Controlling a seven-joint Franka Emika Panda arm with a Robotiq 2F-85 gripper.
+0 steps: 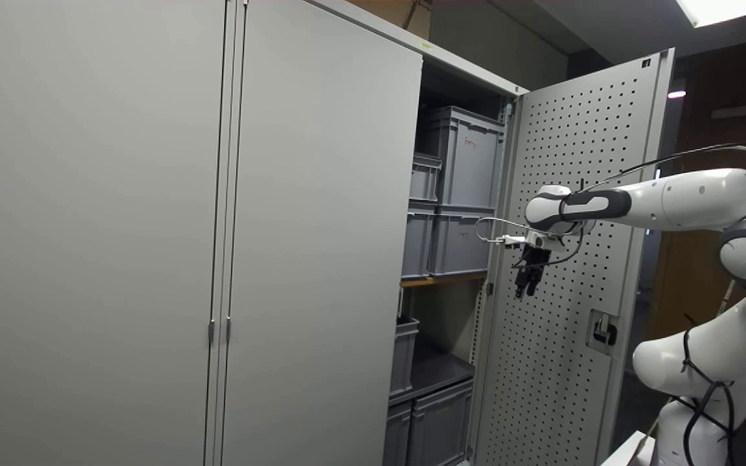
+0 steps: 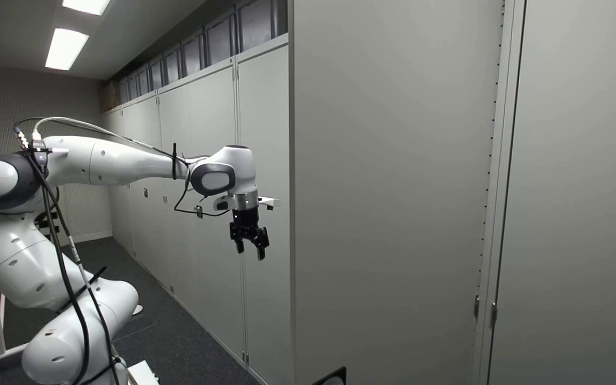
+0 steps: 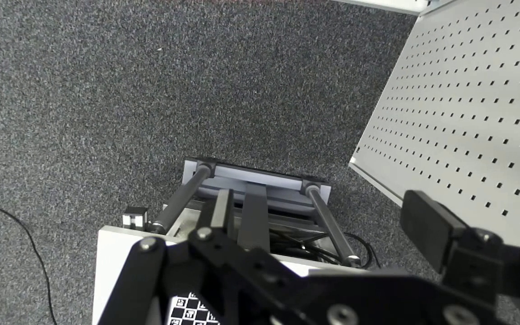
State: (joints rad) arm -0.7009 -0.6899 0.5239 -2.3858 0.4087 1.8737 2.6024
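My black gripper [image 1: 525, 293] hangs in mid-air, pointing down, near the perforated inner face of the open cabinet door [image 1: 548, 369]. In the wrist view, the gripper [image 3: 318, 207] stands wide open with nothing between its fingers. One flat finger pad [image 3: 429, 230] shows against the carpet and door at the right. An exterior view also shows the gripper [image 2: 251, 253] with its two fingertips apart, beside the swung-out door [image 2: 393, 187]. Inside the open cabinet bay are grey bins on shelves: a tall bin marked with red writing [image 1: 476, 165], another bin below it [image 1: 463, 243], and smaller ones at left.
Closed cabinet doors [image 1: 327, 226] adjoin the open bay. Lower down, a grey bin [image 1: 403, 356] sits on the dark shelf [image 1: 441, 369]. Beneath the gripper are a metal stand [image 3: 253, 212], a white board with a checker pattern [image 3: 192, 311] and dark carpet [image 3: 197, 90].
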